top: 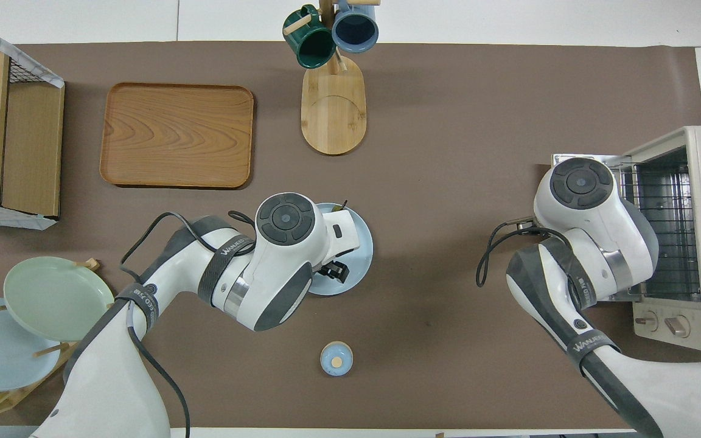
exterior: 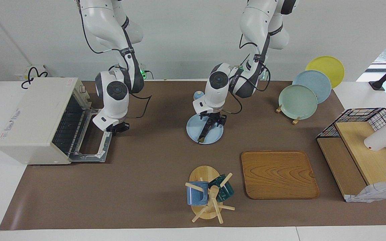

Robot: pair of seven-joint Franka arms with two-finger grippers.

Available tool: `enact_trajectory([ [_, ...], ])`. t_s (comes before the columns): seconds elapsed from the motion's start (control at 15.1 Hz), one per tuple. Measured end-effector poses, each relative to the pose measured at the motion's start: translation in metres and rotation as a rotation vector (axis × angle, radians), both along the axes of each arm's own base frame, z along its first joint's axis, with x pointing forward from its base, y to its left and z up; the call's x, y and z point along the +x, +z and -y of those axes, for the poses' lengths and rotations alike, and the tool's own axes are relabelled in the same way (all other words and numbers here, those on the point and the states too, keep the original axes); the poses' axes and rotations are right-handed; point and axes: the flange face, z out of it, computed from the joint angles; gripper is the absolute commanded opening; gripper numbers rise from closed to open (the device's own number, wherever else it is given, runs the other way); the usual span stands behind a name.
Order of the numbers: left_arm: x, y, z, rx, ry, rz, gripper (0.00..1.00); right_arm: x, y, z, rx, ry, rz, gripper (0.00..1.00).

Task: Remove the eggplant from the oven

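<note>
The eggplant (exterior: 207,131) lies on a light blue plate (exterior: 193,129) in the middle of the table. My left gripper (exterior: 217,119) is low over the plate, its fingers open on either side of the eggplant's end nearer the robots. From above only the stem tip (top: 342,206) shows past the left hand, on the plate (top: 359,243). The cream-white oven (exterior: 32,117) stands at the right arm's end with its door (exterior: 90,152) folded down flat and its wire rack (exterior: 66,125) bare. My right gripper (exterior: 118,128) hangs at the middle of the door's outer edge.
A wooden tray (exterior: 279,174) and a mug tree (exterior: 209,194) with two mugs stand farther from the robots than the plate. A small blue lidded jar (top: 336,358) sits near the robots. A plate rack (exterior: 305,93) and a wire shelf (exterior: 364,147) are at the left arm's end.
</note>
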Motion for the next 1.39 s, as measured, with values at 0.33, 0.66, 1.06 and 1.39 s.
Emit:
enact_trajectory([
  [0.33, 0.0, 0.001, 0.0, -0.014, 0.035, -0.01, 0.0, 0.002, 0.07, 0.033, 0.044, 0.034, 0.019, 0.0],
  [0.66, 0.016, 0.02, -0.001, -0.057, 0.093, -0.011, 0.0, 0.002, 0.13, 0.097, 0.052, 0.009, 0.005, 0.0],
  [1.06, 0.118, 0.126, -0.108, -0.071, 0.3, -0.021, 0.0, 0.004, 0.156, 0.148, 0.118, -0.056, -0.037, 0.0],
  [1.39, 0.17, 0.122, -0.225, -0.076, 0.487, -0.012, 0.0, 0.01, 0.24, 0.129, 0.165, -0.081, -0.058, 0.0],
])
